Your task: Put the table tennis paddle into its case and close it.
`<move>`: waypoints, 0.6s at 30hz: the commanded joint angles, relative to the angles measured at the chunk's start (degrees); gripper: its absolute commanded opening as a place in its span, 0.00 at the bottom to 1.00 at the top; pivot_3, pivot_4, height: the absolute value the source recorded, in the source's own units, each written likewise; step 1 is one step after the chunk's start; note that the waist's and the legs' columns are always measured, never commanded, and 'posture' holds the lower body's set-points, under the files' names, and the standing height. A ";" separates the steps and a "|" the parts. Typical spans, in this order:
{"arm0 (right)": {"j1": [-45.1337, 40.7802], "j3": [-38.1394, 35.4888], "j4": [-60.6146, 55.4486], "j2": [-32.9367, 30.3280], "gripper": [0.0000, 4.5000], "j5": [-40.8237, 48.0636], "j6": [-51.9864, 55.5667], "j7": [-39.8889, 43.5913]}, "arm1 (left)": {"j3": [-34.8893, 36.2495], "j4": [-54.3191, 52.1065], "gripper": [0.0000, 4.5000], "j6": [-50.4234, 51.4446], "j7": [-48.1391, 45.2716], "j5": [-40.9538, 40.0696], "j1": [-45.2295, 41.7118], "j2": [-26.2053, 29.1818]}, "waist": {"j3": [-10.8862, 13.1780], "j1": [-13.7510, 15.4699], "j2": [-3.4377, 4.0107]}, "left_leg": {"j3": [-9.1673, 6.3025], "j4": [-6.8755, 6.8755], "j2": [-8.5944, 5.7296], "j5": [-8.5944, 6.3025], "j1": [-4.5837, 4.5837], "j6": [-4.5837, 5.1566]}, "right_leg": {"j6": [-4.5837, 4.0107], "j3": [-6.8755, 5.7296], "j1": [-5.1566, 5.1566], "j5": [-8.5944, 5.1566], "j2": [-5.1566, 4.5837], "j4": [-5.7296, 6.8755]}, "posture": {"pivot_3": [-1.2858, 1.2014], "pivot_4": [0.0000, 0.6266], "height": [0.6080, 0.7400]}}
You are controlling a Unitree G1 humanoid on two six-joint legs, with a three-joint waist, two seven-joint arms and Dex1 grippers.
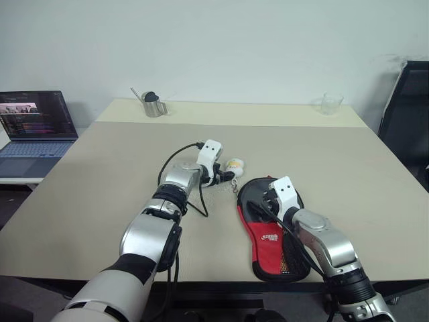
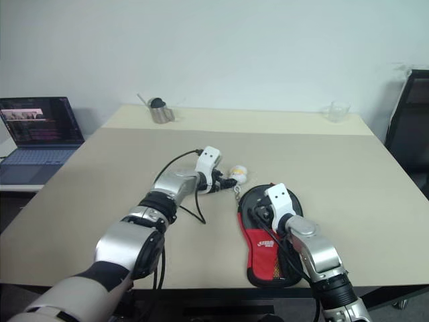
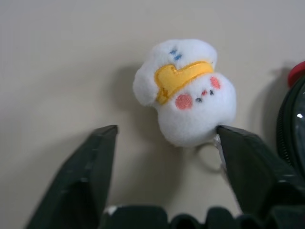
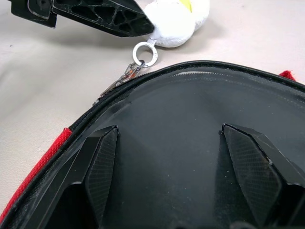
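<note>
- Left wrist view has the left gripper [image 3: 164,157] with its jaws spread wide on either side of a small white plush charm [image 3: 188,90] with a yellow patch and pink cheeks; one finger sits right at the charm's edge, nothing is clamped.
- Left eye view: the charm lies on the beige tabletop [image 1: 100,174], just beside the round end of the case [image 1: 271,231].
- Right wrist view shows a metal ring [image 4: 144,52] and zip pull linking the charm to the case's edge.
- Case lies flat near the front edge of the tabletop, black and red, white logo showing; looks zipped along the visible edge.
- Right gripper [image 4: 169,157] hangs over the case's black face, jaws well apart, gripping nothing.
- Table tennis paddle: can't be made out, whether inside I cannot tell.
- Far side: metal watering can [image 1: 153,104], clear glass cup [image 1: 330,103]; open laptop [image 1: 35,131] off to the left.
</note>
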 commanded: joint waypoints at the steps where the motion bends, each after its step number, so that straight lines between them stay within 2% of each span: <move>1: 0.78 -0.65 0.26 -0.52 0.85 -0.39 1.15 0.35 | 1.28 -2.50 0.99 0.97 -1.83 -0.89 -2.17 0.35 | 0.00 0.00 0.00 | 0.00 0.00 0.00 0.00 0.00 0.00 | 0.00 0.00 0.00 0.00 0.00 0.00 | 0.52 0.24 1.00; 10: 0.64 -0.07 0.35 -0.45 0.85 -0.47 0.98 1.18 | 5.33 2.90 0.99 -0.22 3.76 -1.72 -4.73 -2.54 | 0.00 0.06 0.00 | -0.02 0.01 -0.01 0.00 0.00 0.00 | 0.00 -0.02 0.03 0.00 0.00 -0.02 | 0.52 0.24 1.00; 18: 1.48 0.41 -0.61 -0.56 0.85 -0.69 1.36 1.96 | 5.38 7.47 0.99 -2.59 6.46 0.41 -7.28 -6.32 | 0.00 0.00 -0.01 | -0.01 -0.01 -0.01 0.00 0.03 0.00 | 0.00 -0.01 0.04 0.00 0.00 -0.02 | 0.52 0.24 1.00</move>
